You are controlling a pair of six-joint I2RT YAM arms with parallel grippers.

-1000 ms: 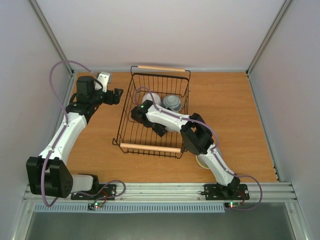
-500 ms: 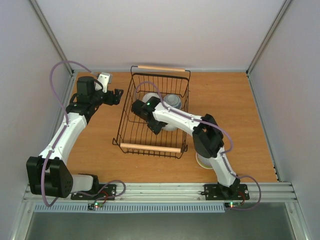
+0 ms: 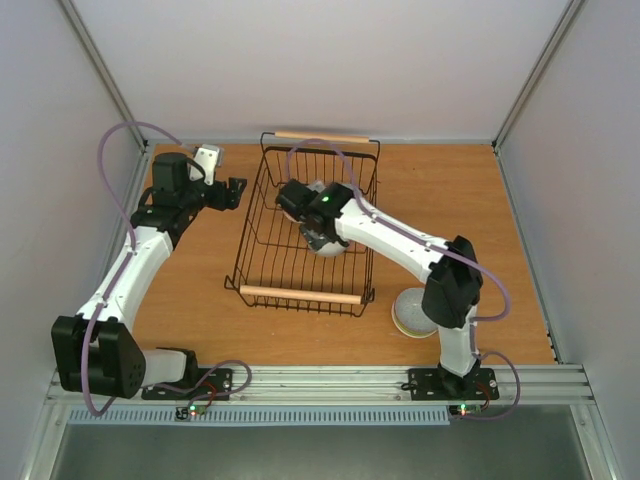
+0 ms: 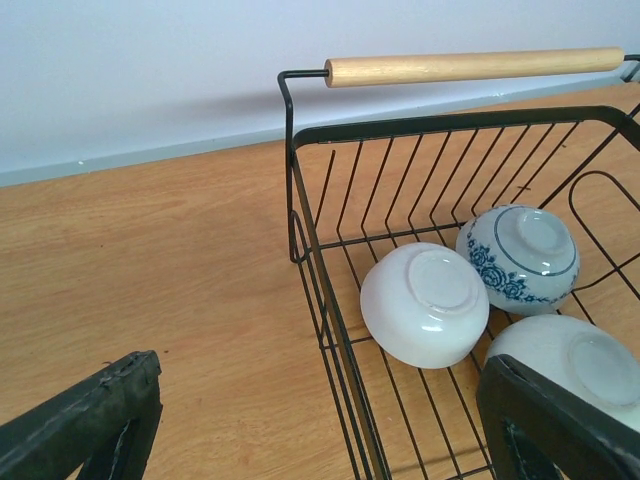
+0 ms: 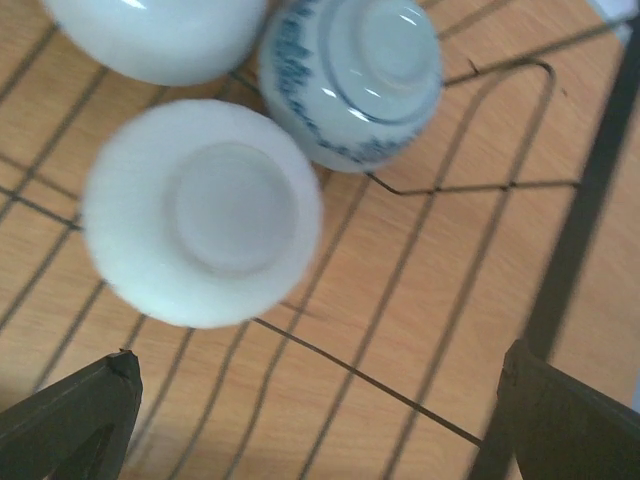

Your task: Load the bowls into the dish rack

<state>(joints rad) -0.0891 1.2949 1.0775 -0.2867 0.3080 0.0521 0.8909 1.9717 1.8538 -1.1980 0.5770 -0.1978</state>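
The black wire dish rack [image 3: 262, 262] stands mid-table, with wooden handles at both ends. Three bowls lie upside down inside it: a white bowl [image 4: 432, 303], a blue-patterned bowl [image 4: 520, 255] and a second white bowl [image 4: 575, 360]. My right gripper [image 3: 312, 230] is open and empty, hovering inside the rack just above the second white bowl [image 5: 200, 210], next to the blue-patterned bowl [image 5: 350, 75]. My left gripper [image 3: 238, 192] is open and empty over the table, just left of the rack's far left corner. A pale bowl with a yellow-green edge [image 3: 410, 312] sits on the table right of the rack. No orange bowl is in view.
The rack's far handle [image 4: 470, 67] stands high above its rim. The right forearm [image 3: 385, 232] crosses over the rack's right wall. White enclosure walls [image 3: 60, 120] close in the table on three sides.
The right arm has turned and lifted over the rack's middle, leaving a white bowl lying in the rack. The bowl on the table is now uncovered. The left arm has not moved.
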